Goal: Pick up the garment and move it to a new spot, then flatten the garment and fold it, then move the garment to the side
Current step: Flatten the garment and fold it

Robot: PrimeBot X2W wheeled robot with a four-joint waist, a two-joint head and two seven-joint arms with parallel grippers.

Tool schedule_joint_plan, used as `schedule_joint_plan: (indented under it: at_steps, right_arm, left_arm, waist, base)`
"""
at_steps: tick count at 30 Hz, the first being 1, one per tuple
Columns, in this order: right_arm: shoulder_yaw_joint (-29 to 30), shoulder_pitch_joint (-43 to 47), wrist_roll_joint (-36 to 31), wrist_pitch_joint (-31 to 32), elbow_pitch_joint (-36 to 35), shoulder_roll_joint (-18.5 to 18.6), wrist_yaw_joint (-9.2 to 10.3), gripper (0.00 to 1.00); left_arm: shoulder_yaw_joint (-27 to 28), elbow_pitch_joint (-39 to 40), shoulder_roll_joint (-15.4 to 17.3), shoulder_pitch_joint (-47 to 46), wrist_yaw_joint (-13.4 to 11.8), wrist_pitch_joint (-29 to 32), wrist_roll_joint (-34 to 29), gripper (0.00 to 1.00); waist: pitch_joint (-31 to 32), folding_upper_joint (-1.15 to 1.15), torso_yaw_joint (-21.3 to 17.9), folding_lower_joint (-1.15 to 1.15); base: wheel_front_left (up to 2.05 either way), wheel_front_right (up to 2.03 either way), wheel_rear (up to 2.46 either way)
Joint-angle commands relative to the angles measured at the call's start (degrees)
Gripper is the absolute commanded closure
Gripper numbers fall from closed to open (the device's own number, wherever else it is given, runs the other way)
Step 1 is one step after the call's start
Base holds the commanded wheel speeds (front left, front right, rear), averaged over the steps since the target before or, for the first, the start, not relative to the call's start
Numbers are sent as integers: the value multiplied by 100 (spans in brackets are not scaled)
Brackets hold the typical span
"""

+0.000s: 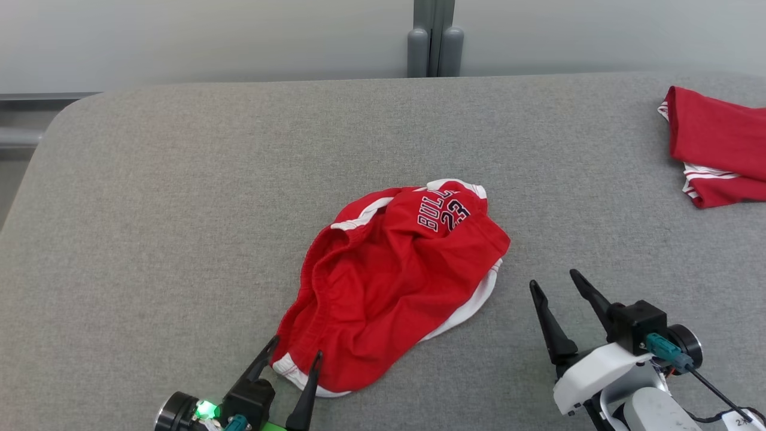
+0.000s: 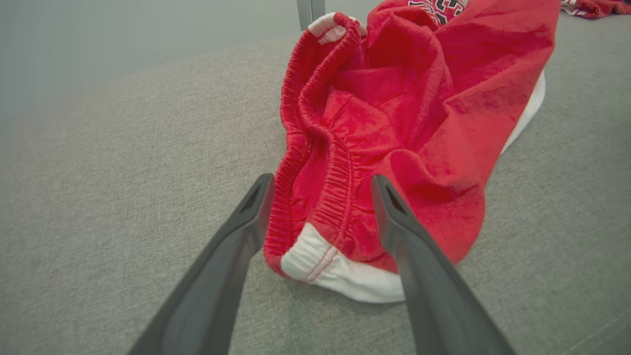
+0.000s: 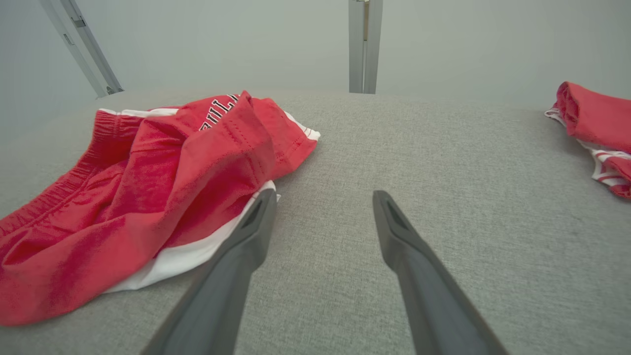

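Note:
A crumpled pair of red shorts [image 1: 389, 281] with white trim and dark lettering lies in a heap near the middle of the grey table [image 1: 179, 209]. My left gripper [image 1: 296, 353] is open at the heap's near corner, its fingers standing either side of the elastic waistband and white trim [image 2: 320, 256]. My right gripper [image 1: 553, 287] is open over bare table just right of the shorts [image 3: 148, 197], with nothing between its fingers; its left finger [image 3: 256, 222] is close to the white hem.
A second red and white garment [image 1: 718, 143] lies folded at the table's far right edge, also seen in the right wrist view [image 3: 596, 123]. A grey post [image 1: 434, 39] stands behind the table against a pale wall. The table's left corner is rounded.

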State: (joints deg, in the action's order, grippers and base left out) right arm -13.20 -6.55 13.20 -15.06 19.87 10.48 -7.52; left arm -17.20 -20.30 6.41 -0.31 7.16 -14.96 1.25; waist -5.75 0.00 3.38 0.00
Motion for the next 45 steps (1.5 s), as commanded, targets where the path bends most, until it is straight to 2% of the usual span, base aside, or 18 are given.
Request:
schedule_joint_plan:
  at_steps: [1, 11, 24, 25, 26, 27, 35, 42, 45]
  right_arm:
    - [-121, -134, 53, -14, 113, 28, 7, 0]
    - [-887, -886, 396, -14, 982, -21, 7, 0]
    - [-1588, -1793, 950, -14, 2238, -200, 7, 0]
    - [-1644, -1842, 1067, -15, 2304, -220, 7, 46]
    - [-1666, -1886, 1146, -14, 2333, -221, 7, 79]
    - [-1693, -1927, 1238, -14, 2344, -216, 7, 100]
    - [-1361, -1421, 1496, -15, 1723, 112, 7, 100]
    - [-702, -539, 1411, -14, 608, 478, 7, 100]
    - [-474, -394, 1500, -15, 31, 503, 7, 100]
  left_arm:
    - [-48, -77, 63, -144, 19, -15, 86, 0]
    - [-454, -849, 162, -499, 35, 32, 348, 0]
    - [-702, -1395, 88, -883, 35, 73, 658, 0]
    - [-766, -1451, 62, -896, 36, 107, 744, 26]
    - [-811, -1482, 47, -916, 36, 118, 808, 69]
    - [-888, -1512, 40, -939, 36, 141, 855, 100]
    - [-1116, -1213, -17, -932, 36, 37, 1471, 100]
    - [-1152, -289, -67, -837, 35, -11, 2008, 100]
    - [-1129, 138, -53, -926, 35, -21, 2200, 100]
  waist:
    - [-29, 0, 12, 0]
    - [-163, 0, 27, 0]
    - [-481, 0, 233, 0]
    - [-505, 0, 248, 0]
    - [-517, 0, 255, 0]
    - [-529, 0, 258, 0]
    - [-434, 0, 175, 0]
    - [-321, 0, 8, 0]
    - [-337, 0, -76, 0]
  base:
    - [0, 0, 0]
    - [0, 0, 0]
    - [0, 0, 0]
    - [0, 0, 0]
    - [0, 0, 0]
    - [0, 0, 0]
    - [0, 0, 0]
    - [0, 0, 0]
    - [0, 0, 0]
